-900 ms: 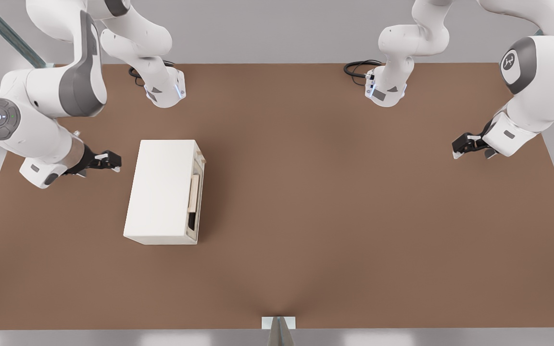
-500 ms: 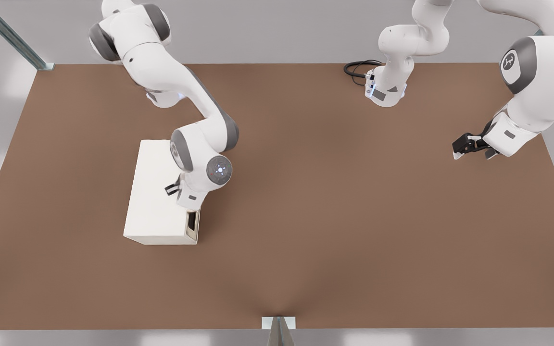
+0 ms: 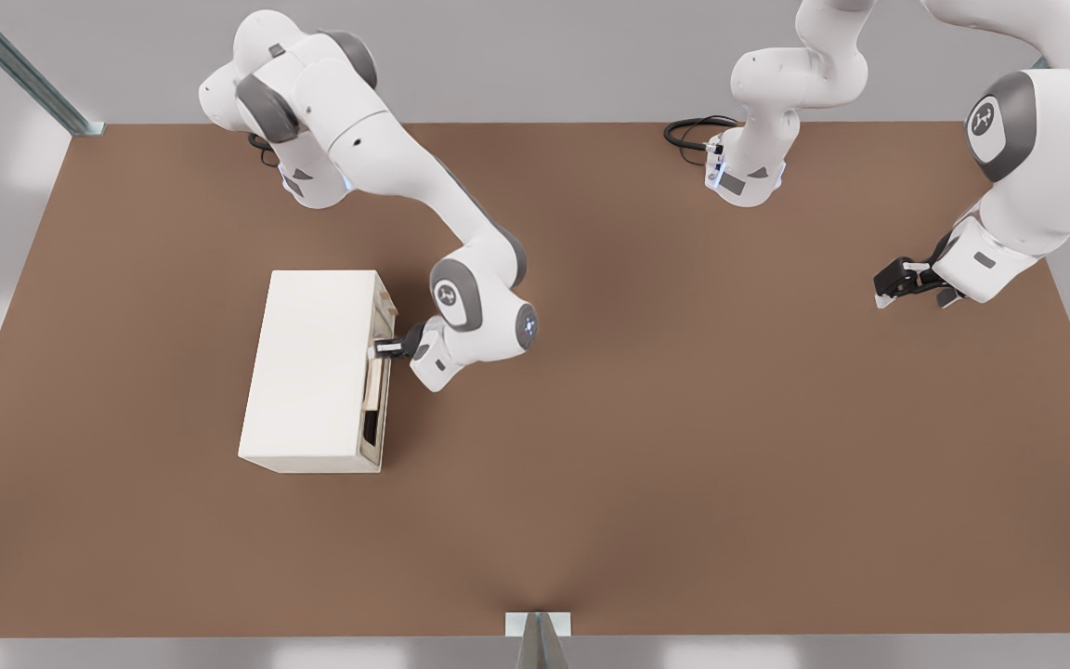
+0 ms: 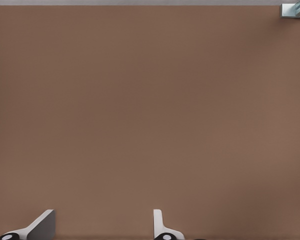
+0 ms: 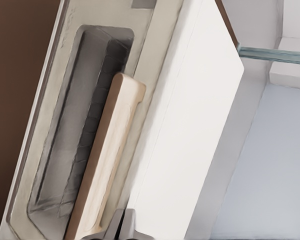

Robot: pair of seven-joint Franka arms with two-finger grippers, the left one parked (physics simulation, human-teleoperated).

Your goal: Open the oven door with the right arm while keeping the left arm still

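The cream oven [image 3: 317,367] lies on the brown table toward the front view's left, with its windowed oven door [image 3: 381,321] facing the front view's right and lying flush against the body. A cream bar handle [image 3: 374,383] runs along the door. The right arm [image 3: 461,279] reaches down from the back, and its gripper [image 3: 379,350] sits at the door's upper edge, by the handle's end. In the right wrist view the handle [image 5: 107,160] crosses the dark window [image 5: 72,150], and the gripper [image 5: 124,227] is shut, its fingers pressed together beside the handle's end with nothing between them.
The brown table [image 3: 646,418] stretches wide to the front view's right of the oven. The other arm's base [image 3: 744,177] stands at the back right, and its hand [image 3: 906,279] hovers near the right edge. A small bracket [image 3: 538,624] marks the front edge.
The right arm swung from the oven's left side, over its top, to the door side. Its gripper now sits at the door handle. The oven has not moved.
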